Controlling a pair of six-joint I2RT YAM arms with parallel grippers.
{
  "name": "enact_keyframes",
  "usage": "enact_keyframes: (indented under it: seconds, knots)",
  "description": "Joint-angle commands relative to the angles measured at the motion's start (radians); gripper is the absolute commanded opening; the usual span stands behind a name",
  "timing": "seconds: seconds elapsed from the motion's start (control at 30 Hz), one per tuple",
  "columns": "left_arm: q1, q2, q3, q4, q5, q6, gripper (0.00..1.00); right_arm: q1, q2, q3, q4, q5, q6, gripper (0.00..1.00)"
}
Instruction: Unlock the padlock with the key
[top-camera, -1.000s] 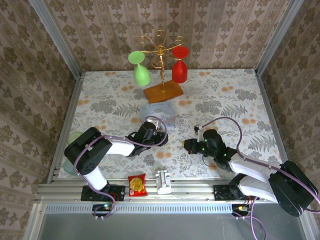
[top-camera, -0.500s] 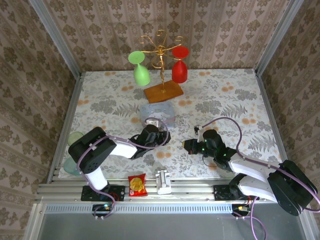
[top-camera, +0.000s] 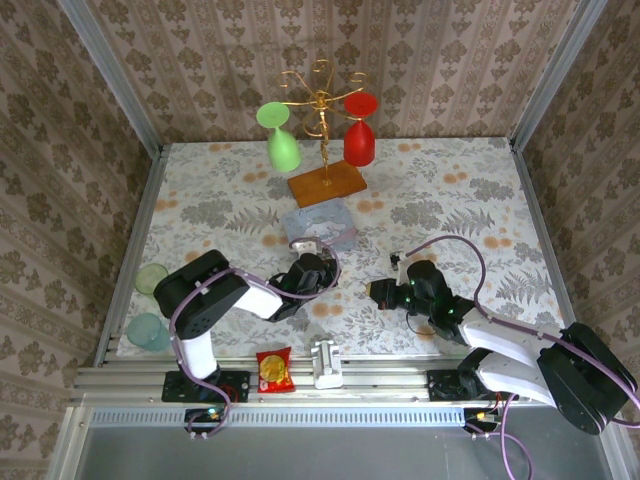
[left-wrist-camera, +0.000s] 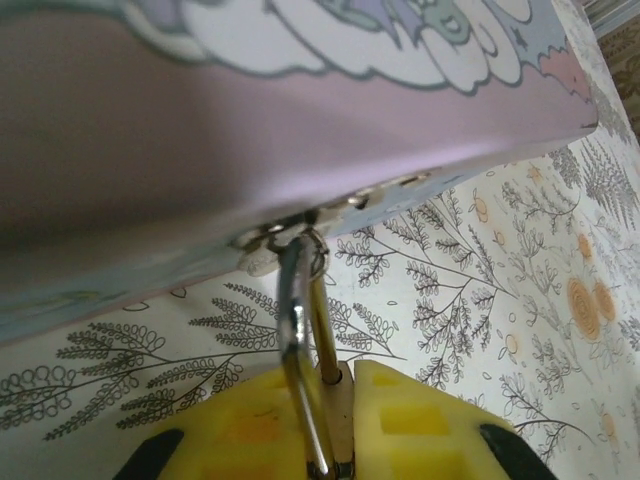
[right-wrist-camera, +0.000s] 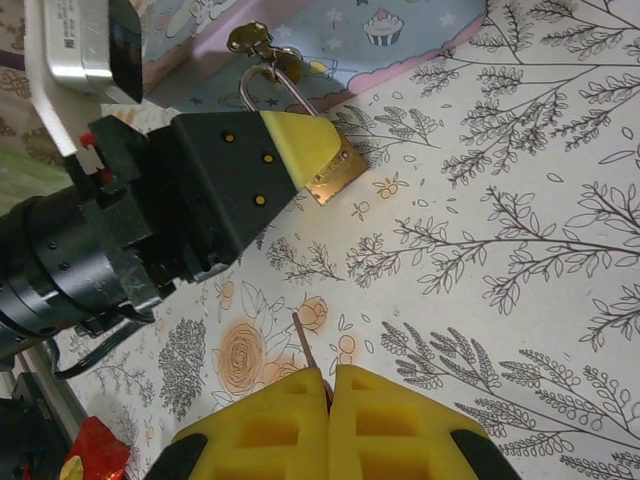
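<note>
My left gripper (left-wrist-camera: 350, 375) is shut on the small brass padlock (left-wrist-camera: 345, 420). Its silvery shackle (left-wrist-camera: 295, 310) runs up through the hasp of the blue-grey tin box (left-wrist-camera: 300, 120). From the right wrist view the padlock (right-wrist-camera: 335, 172) sticks out of the left gripper's yellow fingertips (right-wrist-camera: 300, 135), and the shackle (right-wrist-camera: 268, 82) hooks the tin box (right-wrist-camera: 400, 25). My right gripper (right-wrist-camera: 330, 372) is shut on the key (right-wrist-camera: 305, 348), whose thin blade points toward the padlock from a short way off. From above, the left gripper (top-camera: 318, 272) and right gripper (top-camera: 378, 292) face each other below the box (top-camera: 320, 225).
A gold wire rack (top-camera: 322, 100) on a wooden base holds a green glass (top-camera: 282, 148) and a red glass (top-camera: 359, 140) at the back. Two pale green cups (top-camera: 148, 330) sit at the left edge. A red snack packet (top-camera: 274, 370) and a white block (top-camera: 326, 362) lie on the front rail.
My left arm has swung rightward and its gripper moved slightly right with the padlock; the tin box has turned a little. The right arm has barely moved.
</note>
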Motion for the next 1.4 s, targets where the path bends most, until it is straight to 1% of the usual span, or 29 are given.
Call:
enact_keyframes:
  seconds: [0.0, 0.1, 0.2, 0.33, 0.47, 0.57, 0.67, 0.83, 0.93, 1.07, 1.27, 1.37]
  knots:
    - [-0.005, 0.016, -0.026, -0.151, 0.051, -0.002, 0.02, -0.008, 0.010, 0.001, -0.022, 0.044, -0.003, 0.00]
    - [0.001, -0.007, -0.035, -0.145, 0.067, -0.010, 0.00, -0.013, 0.075, 0.037, -0.021, 0.046, 0.009, 0.00]
    - [0.010, -0.026, -0.044, -0.134, 0.086, -0.018, 0.00, -0.015, 0.167, 0.075, 0.031, -0.001, 0.038, 0.00]
    - [0.020, -0.049, -0.079, -0.092, 0.110, -0.063, 0.00, -0.015, 0.272, 0.117, 0.090, -0.050, 0.097, 0.00]
    - [0.021, -0.060, -0.147, 0.033, 0.117, -0.150, 0.00, -0.010, 0.351, 0.132, 0.197, -0.101, 0.191, 0.00]
    - [0.024, -0.069, -0.190, 0.134, 0.117, -0.210, 0.00, -0.009, 0.407, 0.151, 0.223, -0.137, 0.241, 0.00]
    - [0.033, -0.068, -0.225, 0.223, 0.114, -0.259, 0.00, -0.011, 0.466, 0.137, 0.320, -0.165, 0.281, 0.00]
    - [0.042, -0.063, -0.249, 0.300, 0.125, -0.301, 0.00, -0.010, 0.564, 0.115, 0.494, -0.223, 0.371, 0.00]
    - [0.042, -0.068, -0.253, 0.327, 0.125, -0.319, 0.00, -0.010, 0.600, 0.107, 0.562, -0.245, 0.400, 0.00]
    - [0.043, -0.083, -0.255, 0.341, 0.125, -0.329, 0.00, -0.009, 0.610, 0.095, 0.609, -0.251, 0.401, 0.00]
    - [0.046, -0.073, -0.267, 0.424, 0.128, -0.371, 0.00, -0.008, 0.654, 0.096, 0.683, -0.282, 0.440, 0.00]
    - [0.047, -0.069, -0.266, 0.436, 0.128, -0.379, 0.00, -0.009, 0.699, 0.082, 0.772, -0.290, 0.486, 0.00]
